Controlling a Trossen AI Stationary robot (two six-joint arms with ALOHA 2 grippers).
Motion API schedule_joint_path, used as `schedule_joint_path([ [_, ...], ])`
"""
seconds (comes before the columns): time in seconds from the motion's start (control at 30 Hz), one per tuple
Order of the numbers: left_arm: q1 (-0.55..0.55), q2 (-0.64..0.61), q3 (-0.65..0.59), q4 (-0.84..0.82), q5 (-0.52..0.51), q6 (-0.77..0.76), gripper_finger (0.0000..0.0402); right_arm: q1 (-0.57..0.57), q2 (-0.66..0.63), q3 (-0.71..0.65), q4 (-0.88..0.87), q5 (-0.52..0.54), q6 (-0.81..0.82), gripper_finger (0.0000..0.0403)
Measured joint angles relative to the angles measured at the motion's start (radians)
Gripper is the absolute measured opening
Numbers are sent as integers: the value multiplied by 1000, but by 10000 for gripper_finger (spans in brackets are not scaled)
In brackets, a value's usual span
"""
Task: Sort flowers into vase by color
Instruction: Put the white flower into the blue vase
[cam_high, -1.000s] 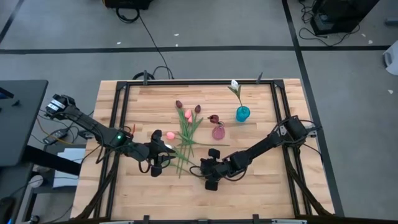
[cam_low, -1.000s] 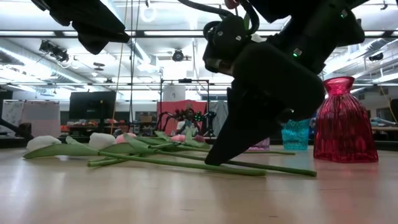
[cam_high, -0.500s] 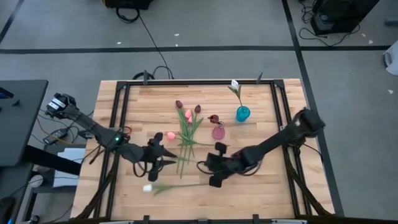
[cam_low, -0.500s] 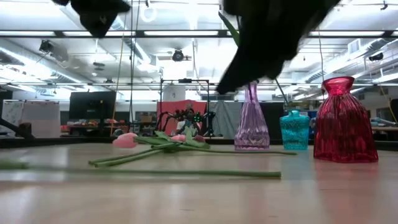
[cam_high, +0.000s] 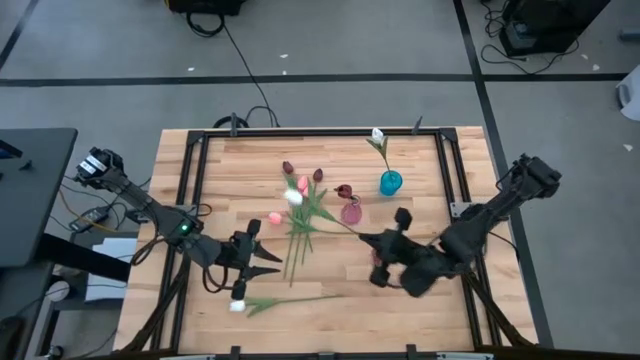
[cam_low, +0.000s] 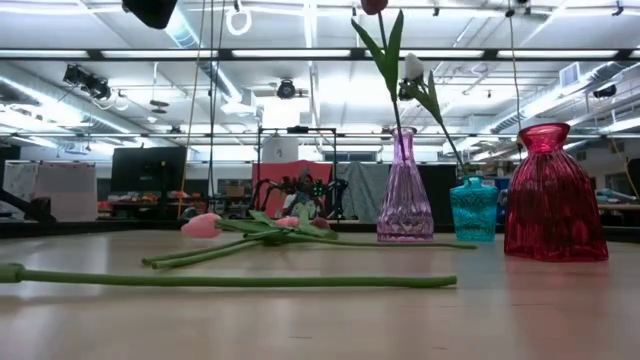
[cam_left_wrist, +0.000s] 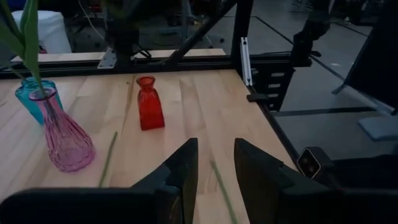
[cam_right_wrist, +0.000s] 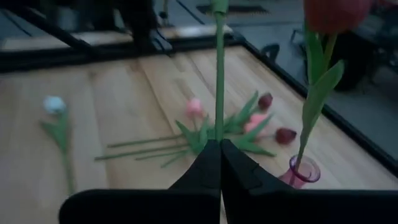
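Note:
My right gripper (cam_high: 368, 239) (cam_right_wrist: 219, 144) is shut on the stem of a white tulip (cam_high: 295, 197), right of the flower pile. Another white tulip (cam_high: 238, 304) lies flat near the table's near edge, and its stem (cam_low: 230, 282) shows in the low view. Pink and maroon tulips (cam_high: 302, 185) (cam_right_wrist: 194, 107) lie in a pile at mid-table. A maroon tulip stands in the purple vase (cam_high: 350, 212) (cam_low: 405, 195). A white one stands in the teal vase (cam_high: 390, 183). My left gripper (cam_high: 264, 262) (cam_left_wrist: 216, 163) is open, left of the pile and just beyond the lying white tulip. My right gripper pinches the white tulip's thin green stem (cam_right_wrist: 218, 134) between its two fingertips, at the stem's lower part. The tulip is lifted clear of the table. From the fingers its stem (cam_high: 335, 222) runs toward the table's far left, head outermost.
A red vase (cam_low: 555, 195) (cam_left_wrist: 149, 102) stands empty near the purple and teal vases (cam_left_wrist: 31, 99). Loose stems (cam_left_wrist: 109, 158) lie on the wood between the vases and the left gripper. The black frame rails (cam_high: 195, 180) run along the table's sides.
The right gripper has risen and moved toward the table's right, carrying one white tulip up out of the pile. The other white tulip has ended up flat near the near edge. The left gripper has shifted slightly toward the near left.

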Motion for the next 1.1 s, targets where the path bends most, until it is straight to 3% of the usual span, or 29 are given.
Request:
schedule_joint_path([
  [0.2,0,0,0,-1,-48,-7,110,70,-81,0,-59,150,-27,5],
  [0.37,1,0,0,-2,-61,-29,110,111,-166,-40,-236,288,101,5],
  [0.53,1,1,0,-2,-62,-28,110,123,-302,-232,-310,403,296,5],
  [0.73,1,1,0,-4,-95,-23,110,116,-446,-504,-162,539,347,5],
  [0.83,1,1,0,-5,-120,-19,110,96,-500,-609,-80,551,349,5],
  [1.0,38,5,0,-5,-135,-18,110,84,-560,-739,16,471,345,5],
  [1.1,91,5,0,-2,-87,-50,110,84,-597,-808,42,434,376,5],
])
